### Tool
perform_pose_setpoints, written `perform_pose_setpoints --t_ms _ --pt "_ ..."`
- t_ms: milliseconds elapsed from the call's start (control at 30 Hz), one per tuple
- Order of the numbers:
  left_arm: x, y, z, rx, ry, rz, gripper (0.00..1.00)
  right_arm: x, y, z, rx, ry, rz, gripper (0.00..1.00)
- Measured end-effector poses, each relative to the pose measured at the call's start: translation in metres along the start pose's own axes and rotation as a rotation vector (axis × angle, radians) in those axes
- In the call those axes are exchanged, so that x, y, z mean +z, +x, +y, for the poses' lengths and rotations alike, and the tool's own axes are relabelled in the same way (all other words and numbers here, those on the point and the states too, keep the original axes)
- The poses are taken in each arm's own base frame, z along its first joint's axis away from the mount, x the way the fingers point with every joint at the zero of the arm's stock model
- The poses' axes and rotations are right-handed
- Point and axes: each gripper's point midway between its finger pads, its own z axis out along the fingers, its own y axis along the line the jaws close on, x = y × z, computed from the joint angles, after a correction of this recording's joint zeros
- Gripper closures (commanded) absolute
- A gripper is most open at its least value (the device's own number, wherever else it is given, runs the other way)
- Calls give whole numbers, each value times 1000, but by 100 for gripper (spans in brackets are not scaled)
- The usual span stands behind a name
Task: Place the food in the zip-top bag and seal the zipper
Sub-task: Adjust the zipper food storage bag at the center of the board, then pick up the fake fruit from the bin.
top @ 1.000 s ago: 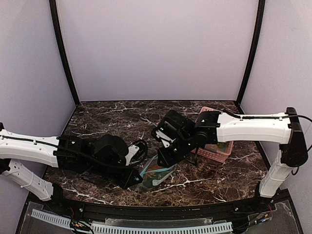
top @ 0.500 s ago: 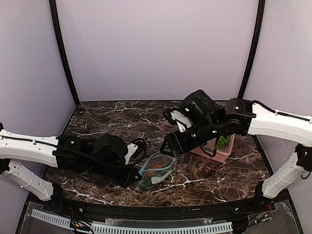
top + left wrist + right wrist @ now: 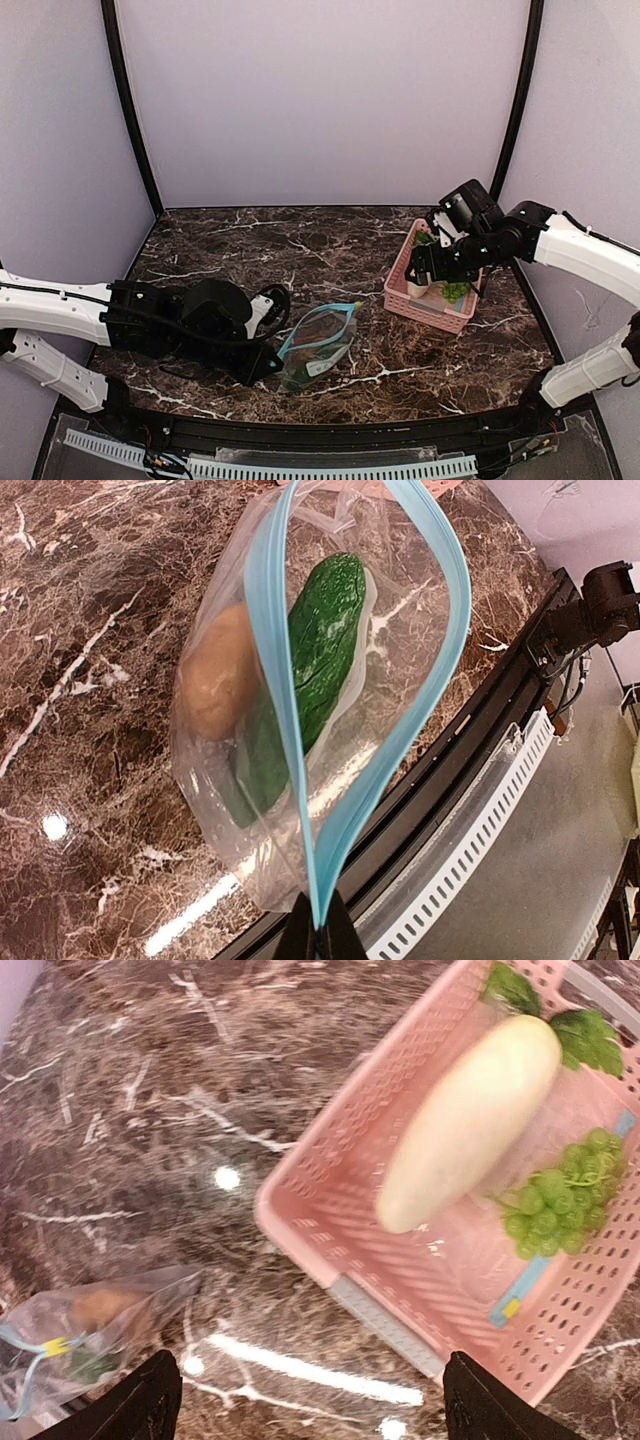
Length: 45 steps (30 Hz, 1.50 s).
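The zip-top bag (image 3: 318, 345) lies on the desk, mouth gaping, food (image 3: 318, 630) inside. The left end effector (image 3: 318, 935) pinches the zipper (image 3: 272, 630) tight at one end; the right end effector (image 3: 315, 1395) hangs wide open, empty, over the basket (image 3: 385, 1315). Flimsy, slippery film, I'd say: grip the stiffer zipper

Right wrist view crops the zip-top bag (image 3: 100, 1325) and pink basket (image 3: 345, 1260).

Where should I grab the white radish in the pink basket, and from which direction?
Grip the white radish across its thick middle, coming straight down from above with the jaws set across its length. It lies flat and diagonal in the pink basket, whose walls block a side approach, and its leafy end looks too thin to hold.
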Motion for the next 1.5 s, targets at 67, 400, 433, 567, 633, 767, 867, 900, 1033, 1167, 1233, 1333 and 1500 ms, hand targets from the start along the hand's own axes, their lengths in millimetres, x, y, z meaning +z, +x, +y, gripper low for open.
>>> perform_pose_setpoints --t_ms 67,400,433,567,633,767,867,900,1033,1167,1233,1333,1500 --pt "0 1 1 -5 0 1 99 10 -4 -25 26 65 13 11" --pt "1 1 -1 -9 8 3 99 57 -6 -113 65 270 118 16" --pt "1 2 -1 -8 9 3 99 61 -5 -118 65 280 129 17" --pt "1 0 -2 -9 13 -2 99 79 0 -140 71 330 176 20" --pt "1 0 -2 -10 14 -3 99 89 4 -151 72 358 204 20" --pt "1 -1 -3 -12 19 -4 99 106 8 -167 66 413 246 23" --pt "1 -1 -3 -15 22 -4 99 117 5 -177 62 448 258 28" --pt "1 0 -3 -15 23 -3 99 120 4 -180 65 457 260 30" --pt "1 -1 -3 -19 23 -3 99 128 -1 -193 80 482 258 42" --pt "1 -1 -3 -23 23 -3 99 132 -4 -200 92 495 249 67" --pt "1 -1 -3 -23 23 -3 99 132 -5 -202 97 500 243 80" --pt "1 -1 -3 -24 23 -3 99 131 -8 -204 95 506 230 95" --pt "1 -1 -3 -29 23 -3 99 112 -19 -198 90 493 183 100"
